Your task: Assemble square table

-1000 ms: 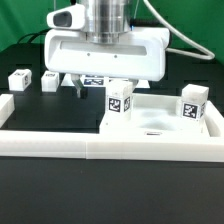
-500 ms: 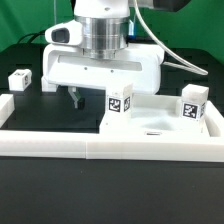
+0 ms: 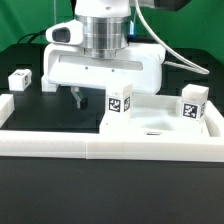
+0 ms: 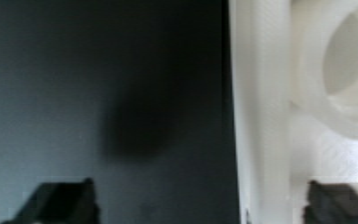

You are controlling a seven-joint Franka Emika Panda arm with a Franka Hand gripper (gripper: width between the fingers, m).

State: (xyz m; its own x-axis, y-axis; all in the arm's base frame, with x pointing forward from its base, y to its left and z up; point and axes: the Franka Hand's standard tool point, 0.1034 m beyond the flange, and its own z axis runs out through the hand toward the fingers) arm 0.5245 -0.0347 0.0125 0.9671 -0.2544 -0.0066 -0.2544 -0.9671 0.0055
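The square table's white slab [image 3: 160,124] lies flat at the exterior view's right. Two white tagged leg blocks stand on it, one at its near-left corner [image 3: 120,101] and one at its right [image 3: 193,103]. Another leg block [image 3: 18,80] sits on the black table at the far left. My gripper [image 3: 92,98] is low over the slab's left edge, with one dark finger [image 3: 75,97] showing beside it and the other hidden behind the leg block. In the wrist view the gripper [image 4: 202,203] is open, and the slab's edge [image 4: 265,110] with a round hole [image 4: 345,85] lies between the fingertips, touching neither.
A long white border bar [image 3: 110,148] runs along the front, and a short white one [image 3: 5,106] stands at the left. The black tabletop [image 3: 50,108] lies between the left leg block and the slab.
The gripper's hand has come down a little towards the slab's left edge since a second ago. The slab and leg blocks have not moved.
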